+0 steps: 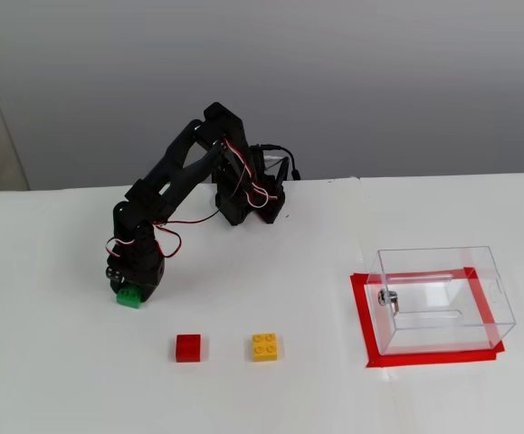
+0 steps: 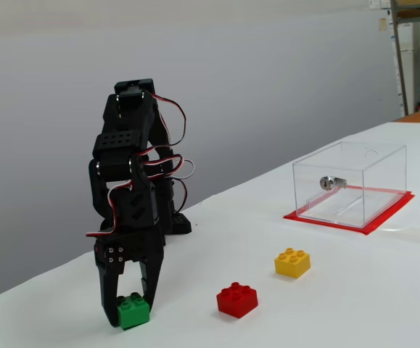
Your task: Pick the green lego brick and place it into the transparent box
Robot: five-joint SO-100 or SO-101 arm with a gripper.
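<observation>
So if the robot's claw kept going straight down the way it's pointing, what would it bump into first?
The gripper points straight down, closed on the green lego brick, so the white table right under the brick comes first.

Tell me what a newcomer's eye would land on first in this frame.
Probably the black arm's claw pointing straight down, its fingers closed on the green lego brick at the table's left side in both fixed views. Next, the transparent box on its red tape outline at the right, with a red brick and a yellow brick between.
</observation>
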